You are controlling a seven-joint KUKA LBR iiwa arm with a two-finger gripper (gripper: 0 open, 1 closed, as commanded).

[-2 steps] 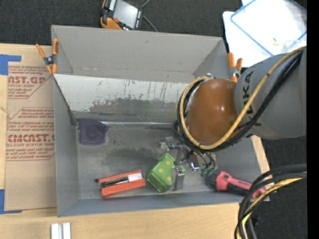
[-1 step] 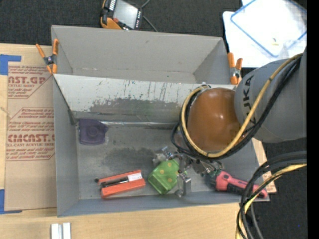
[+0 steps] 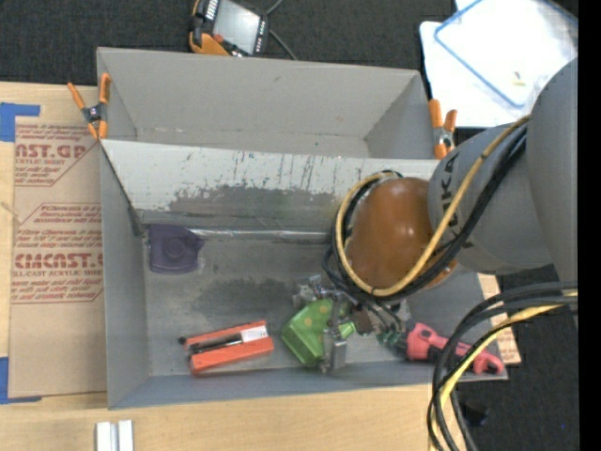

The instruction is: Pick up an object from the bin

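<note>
The gripper (image 3: 331,344) sits at lower centre of the frame against a green lump (image 3: 302,333); whether it grips, I cannot tell.

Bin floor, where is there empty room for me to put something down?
The bare floor in the middle is free, between the purple piece, the orange stapler and the green object. The near right corner is crowded: the green object and a pink object lie close under the robot arm.

Robotics lab, cabled arm (image 3: 526,214) over grey metal bin (image 3: 254,92), black-and-orange device (image 3: 228,26) on dark carpet (image 3: 357,7)
</note>
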